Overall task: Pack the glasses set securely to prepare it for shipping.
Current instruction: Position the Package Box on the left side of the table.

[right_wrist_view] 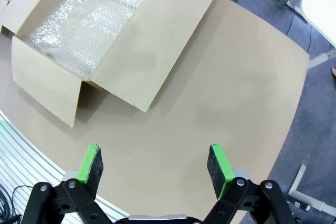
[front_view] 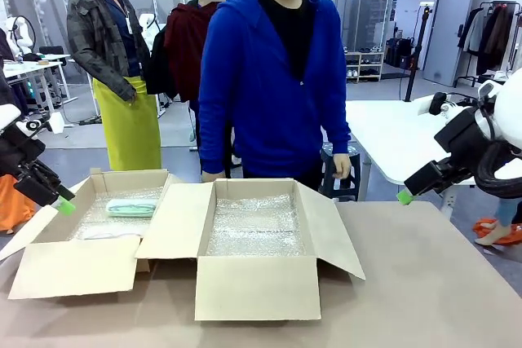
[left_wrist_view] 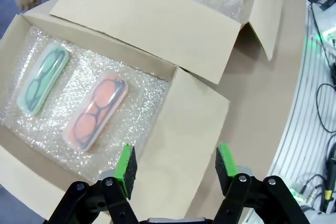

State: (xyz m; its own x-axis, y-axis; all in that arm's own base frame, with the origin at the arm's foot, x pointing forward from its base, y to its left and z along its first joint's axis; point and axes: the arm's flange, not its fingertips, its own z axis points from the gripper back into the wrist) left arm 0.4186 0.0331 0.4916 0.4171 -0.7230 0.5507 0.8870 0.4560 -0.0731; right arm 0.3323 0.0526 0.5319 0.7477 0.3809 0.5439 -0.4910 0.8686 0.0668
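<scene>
The glasses set lies in the left cardboard box on bubble wrap: a mint-green case and a pink case, side by side and apart. From the front, the mint case shows at the back of that box. My left gripper hangs open and empty above the box's near flap, just off the pink case. It sits at the far left. My right gripper is open and empty over bare table, raised at the right.
A second open box, lined with bubble wrap and holding nothing else, stands mid-table; its flap lies spread toward my right gripper. A person in a blue hoodie stands behind the boxes. The table is bare to the right.
</scene>
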